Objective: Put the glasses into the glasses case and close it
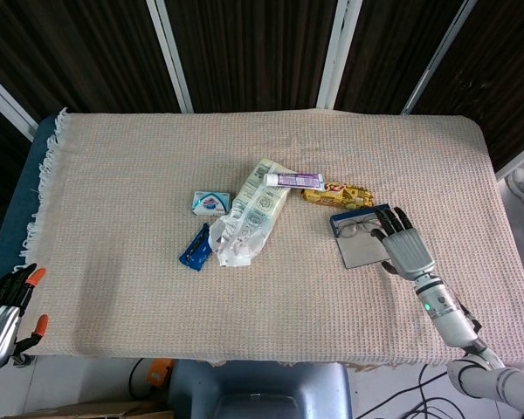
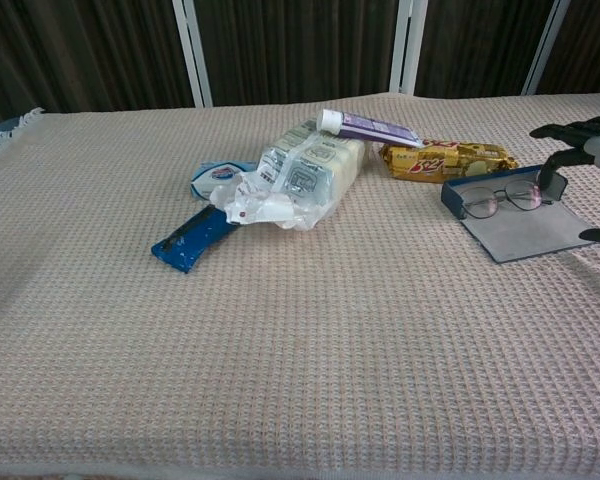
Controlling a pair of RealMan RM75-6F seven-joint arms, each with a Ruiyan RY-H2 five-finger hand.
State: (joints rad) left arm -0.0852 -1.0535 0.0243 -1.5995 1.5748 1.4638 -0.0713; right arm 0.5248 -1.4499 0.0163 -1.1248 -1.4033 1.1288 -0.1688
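**Glasses resting in the open case, lid not yet closed: risks for the closing step.**
Head view: the glasses (image 1: 360, 228) lie in the blue tray of the glasses case (image 1: 364, 238), whose grey lid lies flat toward you; your right hand (image 1: 405, 248) hovers over the case's right edge, fingers spread, holding nothing. The left hand (image 1: 0, 312) sits off the tabletop (image 1: 113, 288); it is open. Chest view: the glasses (image 2: 502, 199) appear to perch on the tray rim, so folding the lid could pinch or tip them out. Only the fingers and part of the back of the right hand show here; a careless sweep could push the case toward the snack bar (image 2: 445, 157).
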